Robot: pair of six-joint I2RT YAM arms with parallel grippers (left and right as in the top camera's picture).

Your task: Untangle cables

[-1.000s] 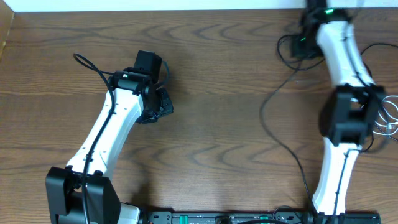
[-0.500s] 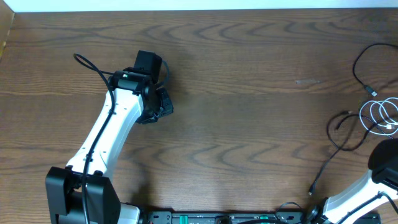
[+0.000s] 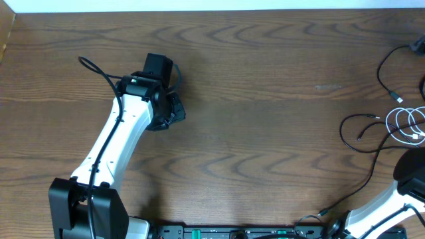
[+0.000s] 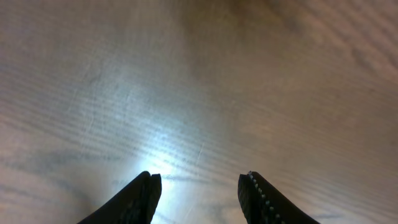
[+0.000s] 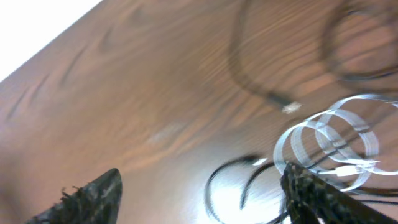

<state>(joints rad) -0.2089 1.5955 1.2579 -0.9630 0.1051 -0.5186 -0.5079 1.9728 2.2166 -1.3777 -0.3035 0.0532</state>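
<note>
Overhead: I look straight down on the worktop point(image 3: 265, 86). Left wrist: close, angled onto bare wood. Right wrist: close, tilted, facing the right edge; it shares the white cable point(image 3: 408, 126) coils with overhead.

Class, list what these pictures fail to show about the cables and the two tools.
White cable: overhead, the right edge cuts its loops off.
Black cable: right wrist view, blur hides where it meets the white loops.
Right tool: overhead, outside the frame; only its arm shows.
Left tool: overhead, its own wrist covers the fingers.
</note>
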